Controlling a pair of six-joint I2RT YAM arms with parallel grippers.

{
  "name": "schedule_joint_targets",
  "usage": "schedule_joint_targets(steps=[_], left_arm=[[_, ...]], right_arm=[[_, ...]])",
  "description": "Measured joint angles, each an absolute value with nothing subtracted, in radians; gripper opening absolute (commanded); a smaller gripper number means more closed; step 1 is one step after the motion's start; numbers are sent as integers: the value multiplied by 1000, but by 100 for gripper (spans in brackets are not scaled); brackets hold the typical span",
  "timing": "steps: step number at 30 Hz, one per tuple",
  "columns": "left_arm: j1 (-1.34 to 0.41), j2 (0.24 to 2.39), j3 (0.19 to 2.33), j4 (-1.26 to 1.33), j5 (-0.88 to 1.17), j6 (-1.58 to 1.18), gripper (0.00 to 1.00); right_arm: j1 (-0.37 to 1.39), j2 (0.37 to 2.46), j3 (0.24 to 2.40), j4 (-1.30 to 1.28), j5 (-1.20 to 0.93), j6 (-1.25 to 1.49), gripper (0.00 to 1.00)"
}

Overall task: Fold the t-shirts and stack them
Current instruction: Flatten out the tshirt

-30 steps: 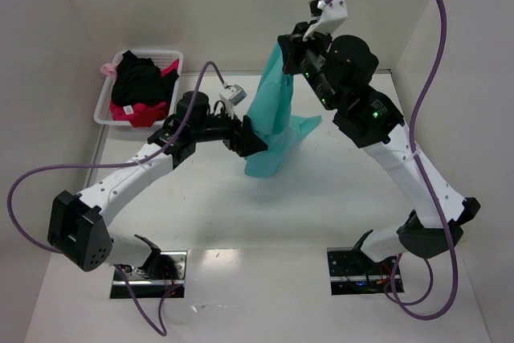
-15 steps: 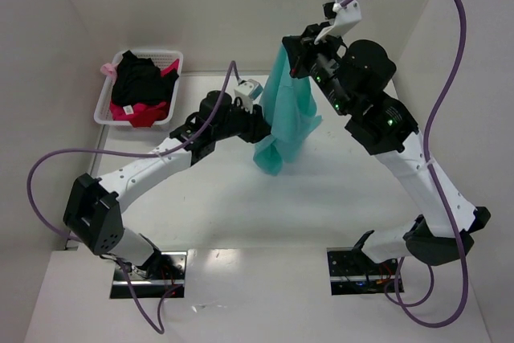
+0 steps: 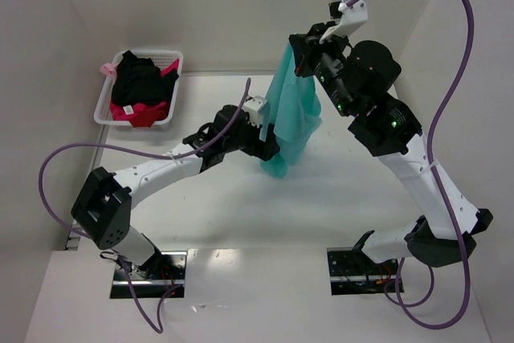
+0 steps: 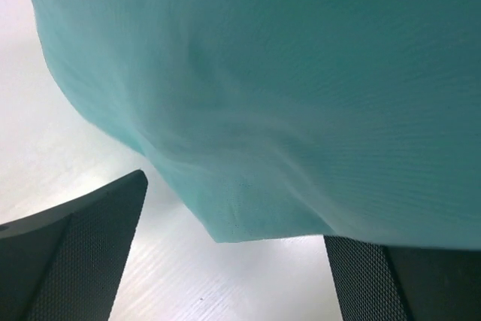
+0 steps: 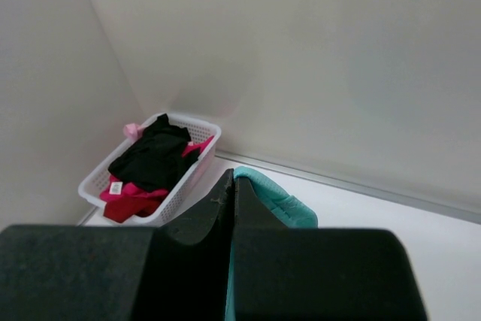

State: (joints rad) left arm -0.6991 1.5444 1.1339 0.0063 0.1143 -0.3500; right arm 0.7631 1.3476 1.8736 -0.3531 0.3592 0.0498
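Note:
The teal t-shirt (image 3: 293, 110) hangs bunched from my right gripper (image 3: 299, 54), which is raised over the back of the table and shut on the cloth's top edge. In the right wrist view the fingers (image 5: 234, 186) are pressed together with teal cloth (image 5: 282, 204) bulging out beside them. My left gripper (image 3: 269, 144) is at the shirt's lower end. In the left wrist view it stands open (image 4: 240, 261), with the shirt's bottom corner (image 4: 301, 88) hanging just in front of and above the two fingers. A black t-shirt (image 3: 138, 78) and a pink-red one (image 3: 144, 112) lie in the basket.
The white lattice basket (image 3: 104, 106) stands at the back left by the wall, also in the right wrist view (image 5: 192, 122). White walls close the table at the back and both sides. Purple cables loop off both arms.
The right gripper still holds up the teal shirt. The left arm has come down, bringing its gripper under the shirt's bottom corner.

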Motion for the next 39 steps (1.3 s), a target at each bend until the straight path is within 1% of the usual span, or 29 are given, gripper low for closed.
schedule_joint_targets(steps=[5,10,14,21,27,34,39], left_arm=[[-738,1563,1093,-19,31,-374,100],[-827,1601,1090,-79,-146,-432,100],[-881,1653,1090,-128,-290,-539,95],[-889,1755,1074,-130,-421,-661,94],[-892,1799,1076,-75,-422,-686,94],[-894,1783,1053,39,-336,-686,94],[-904,1766,1033,85,-340,-715,94]], right_arm=[[763,1348,1874,-352,377,35,0],[763,1348,1874,-352,387,24,0],[763,1348,1874,-346,393,19,0],[763,1348,1874,-344,401,9,0],[763,1348,1874,-339,400,8,0],[763,1348,1874,-336,400,1,0],[763,1348,1874,-327,398,1,0]])
